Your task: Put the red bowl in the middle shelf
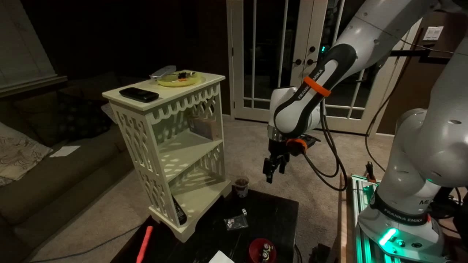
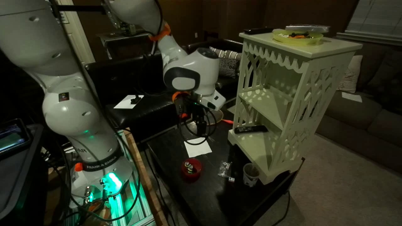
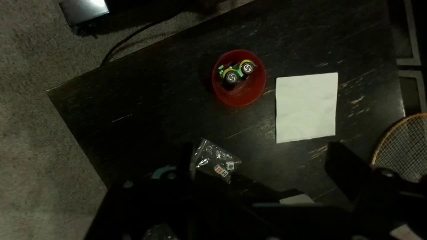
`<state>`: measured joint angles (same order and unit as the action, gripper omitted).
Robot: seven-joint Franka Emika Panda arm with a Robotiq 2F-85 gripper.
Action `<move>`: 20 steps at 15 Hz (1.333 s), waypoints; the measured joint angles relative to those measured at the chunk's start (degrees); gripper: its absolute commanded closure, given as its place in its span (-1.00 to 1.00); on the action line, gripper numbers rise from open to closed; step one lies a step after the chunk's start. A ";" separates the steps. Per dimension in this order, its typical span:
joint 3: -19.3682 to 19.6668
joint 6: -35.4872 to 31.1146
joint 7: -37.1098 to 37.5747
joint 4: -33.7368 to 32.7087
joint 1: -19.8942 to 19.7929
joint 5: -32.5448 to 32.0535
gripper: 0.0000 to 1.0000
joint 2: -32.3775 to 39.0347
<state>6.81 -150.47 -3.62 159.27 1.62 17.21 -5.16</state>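
Observation:
The red bowl [image 1: 254, 250] stands on the dark table with a small toy car inside. It also shows in an exterior view [image 2: 192, 178] and in the wrist view [image 3: 246, 94], above and between the fingers. The middle shelf [image 1: 190, 147] is the cream board halfway up the lattice-sided stand; it also shows in an exterior view [image 2: 267, 101]. A box-like object sits at its back in an exterior view. My gripper [image 1: 276, 173] hangs in the air above the table, apart from bowl and stand. In the wrist view its dark fingers [image 3: 260, 155] are wide apart with nothing between them.
A cup [image 1: 241, 187] stands by the stand's foot. A clear bag [image 3: 218, 163] and white paper [image 3: 306, 107] lie on the table. A remote [image 2: 250, 129] lies on the bottom board. A yellow dish [image 2: 296, 38] sits on top. A racket [image 3: 405, 150] lies at the table's edge.

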 measured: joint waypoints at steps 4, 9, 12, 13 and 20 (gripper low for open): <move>-7.28 -8.03 -5.10 0.00 4.13 8.01 -1.00 11.89; -8.77 -9.50 -5.73 -0.70 3.98 8.19 -1.00 15.38; -11.97 -11.71 -6.01 -2.77 2.07 8.01 -1.00 18.82; -13.86 -12.76 -6.32 -4.33 1.21 8.07 -1.00 21.76; -10.81 -21.41 -4.23 -17.12 5.33 -7.28 -1.00 46.39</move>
<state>-4.00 -171.88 -7.86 142.15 6.94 9.94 41.23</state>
